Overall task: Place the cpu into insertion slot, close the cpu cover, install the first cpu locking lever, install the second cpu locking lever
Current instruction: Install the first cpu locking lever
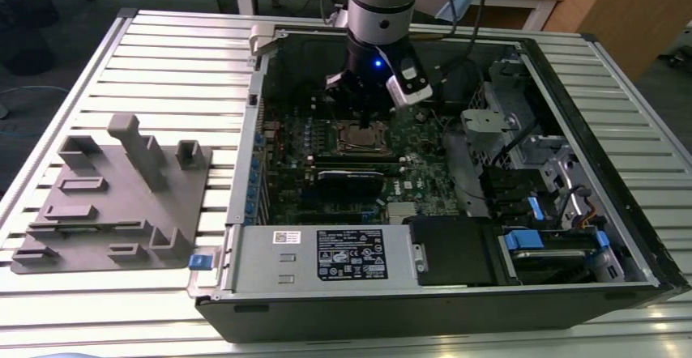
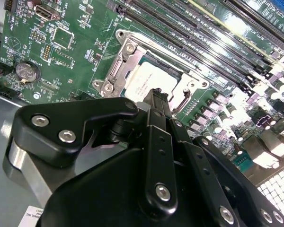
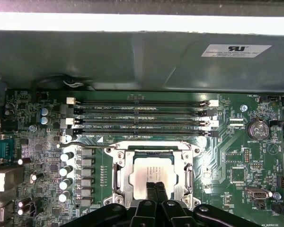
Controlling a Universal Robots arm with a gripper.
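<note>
The cpu [image 3: 150, 169] lies flat in the insertion slot on the green motherboard [image 3: 236, 142], its silvery top facing up; it is also in the second wrist view [image 2: 149, 79] and the exterior view [image 1: 355, 138]. The cpu cover [image 3: 119, 176] sits down around it as a silver frame [image 2: 128, 51], hiding most of the slot. A thin metal locking lever [image 3: 85, 144] juts out past one corner of the frame. My gripper [image 3: 156, 190] is shut, its black tips together just over the chip's near edge [image 2: 157, 100], and the arm comes down into the case [image 1: 364, 111].
The open computer case [image 1: 605, 172] lies on a slatted metal table [image 1: 162, 66]. Long memory slots [image 3: 142, 118] run beside the socket. A black card [image 1: 352, 181] and a power supply [image 1: 324, 253] lie nearer. A grey fixture [image 1: 119, 196] stands at the exterior view's left.
</note>
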